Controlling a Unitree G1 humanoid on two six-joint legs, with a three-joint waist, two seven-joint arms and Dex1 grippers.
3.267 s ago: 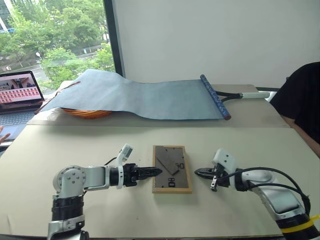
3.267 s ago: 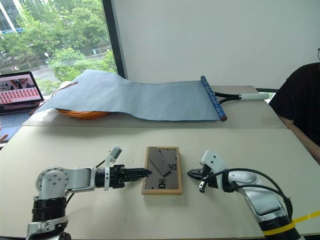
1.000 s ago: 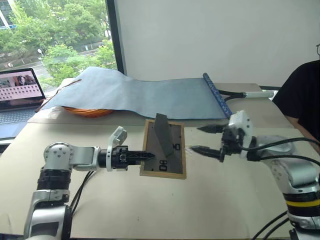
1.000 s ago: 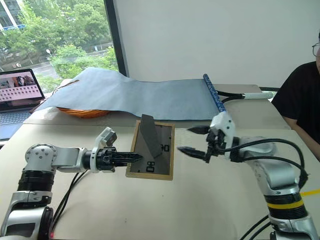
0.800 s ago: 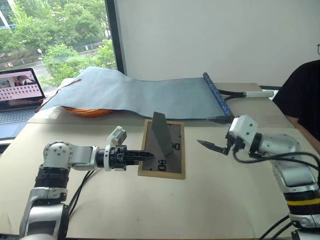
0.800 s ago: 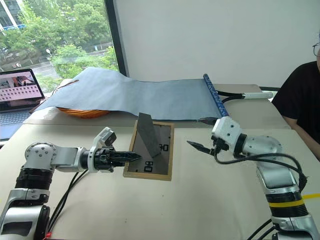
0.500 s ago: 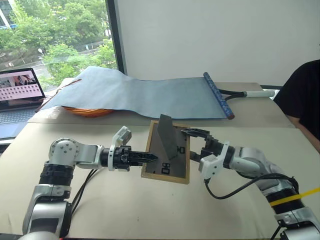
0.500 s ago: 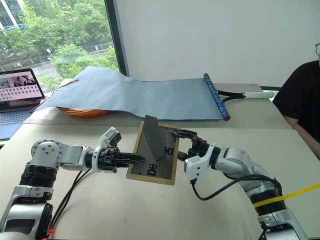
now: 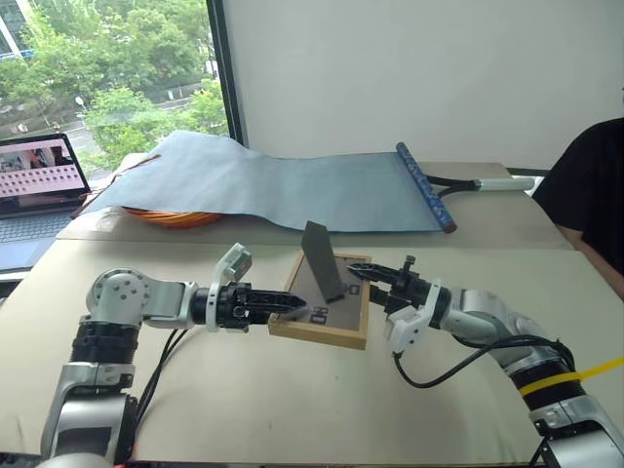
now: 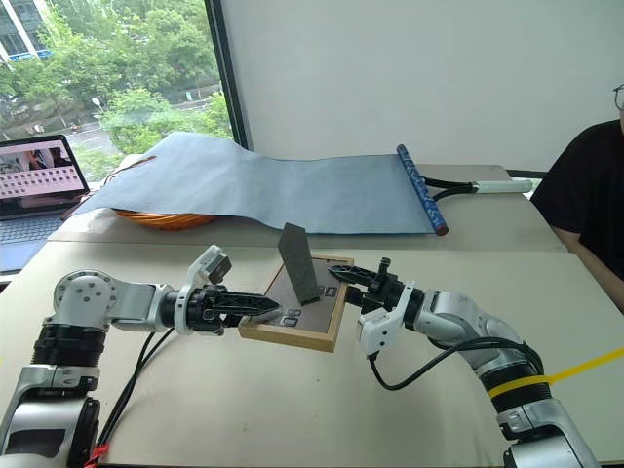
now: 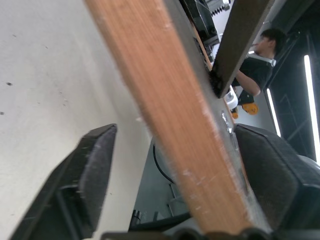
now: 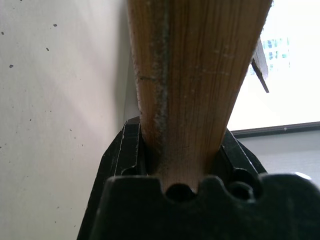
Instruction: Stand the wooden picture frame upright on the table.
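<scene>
We see the wooden picture frame [image 9: 331,314] back-up held above the table [image 9: 292,409], its prop stand [image 9: 321,259] raised. The left gripper [image 9: 292,305] reaches its left edge; the right gripper [image 9: 363,276] is at its right edge. Behind lies a grey-blue cloth sheet [image 9: 273,190]

Open worktop [image 9: 292,409] nearer than the picture frame [image 9: 322,312], and more between it and the grey-blue cloth [image 9: 283,190]. Frame's left edge between the left pincer's open jaws, right edge taken by the right pincer [image 9: 366,276]. Prop stand [image 9: 320,273] sticking up between.
</scene>
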